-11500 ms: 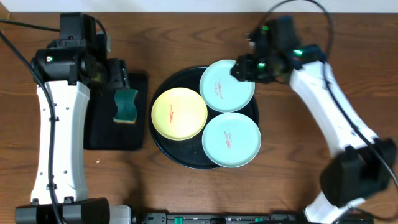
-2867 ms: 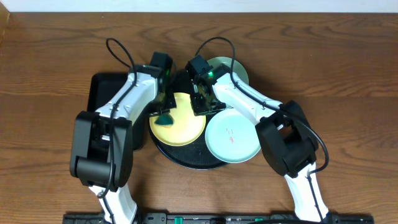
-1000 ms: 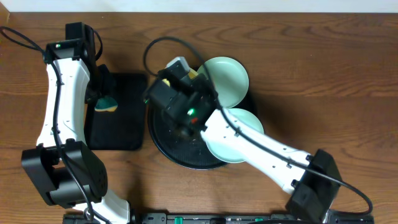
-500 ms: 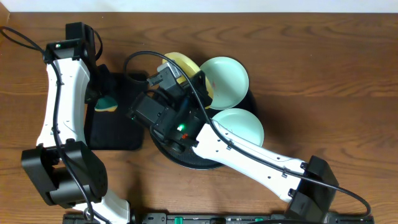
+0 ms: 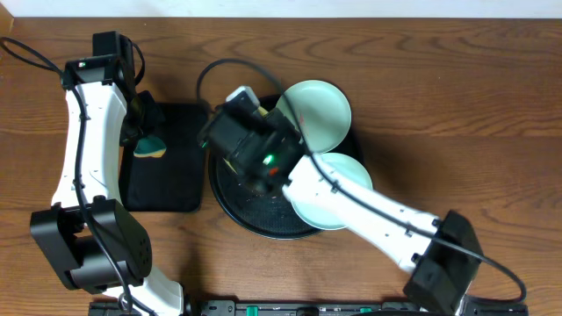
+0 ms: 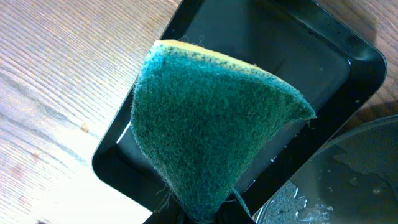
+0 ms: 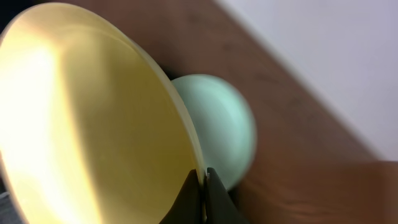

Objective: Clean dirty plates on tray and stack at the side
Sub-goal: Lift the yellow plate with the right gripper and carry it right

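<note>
My right gripper (image 7: pixel 204 182) is shut on the rim of the pale yellow plate (image 7: pixel 93 124), which stands tilted on edge and fills the left of the right wrist view. Behind it lies a light teal plate (image 7: pixel 224 124). From overhead, the right wrist (image 5: pixel 255 145) hides most of the yellow plate above the round black tray (image 5: pixel 235 200). Two teal plates show there, one at the tray's back right (image 5: pixel 320 114), one at its front right (image 5: pixel 342 186). My left gripper (image 5: pixel 145 132) is shut on a green and yellow sponge (image 6: pixel 211 118) over the rectangular tray.
The smaller rectangular black tray (image 5: pixel 171 180) lies left of the round tray; its floor looks wet (image 6: pixel 323 68). The round tray's wet surface (image 6: pixel 348 180) shows at the lower right of the left wrist view. Bare wooden table (image 5: pixel 457 105) lies to the right.
The right wrist swung left with the yellow plate half a second ago and has come back right over the round tray. The left arm and sponge have not moved in the last second.
</note>
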`<state>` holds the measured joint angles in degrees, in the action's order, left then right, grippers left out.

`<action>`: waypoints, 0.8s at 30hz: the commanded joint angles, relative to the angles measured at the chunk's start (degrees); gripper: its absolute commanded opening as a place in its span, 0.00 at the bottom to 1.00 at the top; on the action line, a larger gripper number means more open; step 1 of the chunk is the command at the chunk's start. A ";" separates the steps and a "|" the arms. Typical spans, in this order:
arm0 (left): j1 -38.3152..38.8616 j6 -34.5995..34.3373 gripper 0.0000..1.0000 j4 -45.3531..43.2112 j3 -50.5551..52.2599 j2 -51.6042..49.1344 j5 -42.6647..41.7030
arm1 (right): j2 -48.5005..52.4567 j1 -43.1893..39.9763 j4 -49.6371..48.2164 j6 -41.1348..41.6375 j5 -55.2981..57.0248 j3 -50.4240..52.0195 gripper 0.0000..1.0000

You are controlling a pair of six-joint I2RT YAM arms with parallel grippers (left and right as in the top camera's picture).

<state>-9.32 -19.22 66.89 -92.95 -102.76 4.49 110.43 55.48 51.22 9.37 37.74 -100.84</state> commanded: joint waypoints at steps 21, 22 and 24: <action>-0.24 0.96 0.08 0.09 -0.68 0.22 0.44 | -8.22 -46.40 8.92 0.79 -53.40 -0.85 0.01; -0.24 0.98 0.08 0.09 -0.68 0.22 0.44 | -8.20 -48.26 9.99 0.59 -53.35 -0.83 0.01; -0.24 0.98 0.08 0.09 -0.68 0.22 0.44 | -8.09 -51.71 11.93 0.09 -52.46 -0.63 0.01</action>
<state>-9.32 -19.22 66.89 -92.95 -102.76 4.47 102.78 7.94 61.43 9.78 -14.98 -100.90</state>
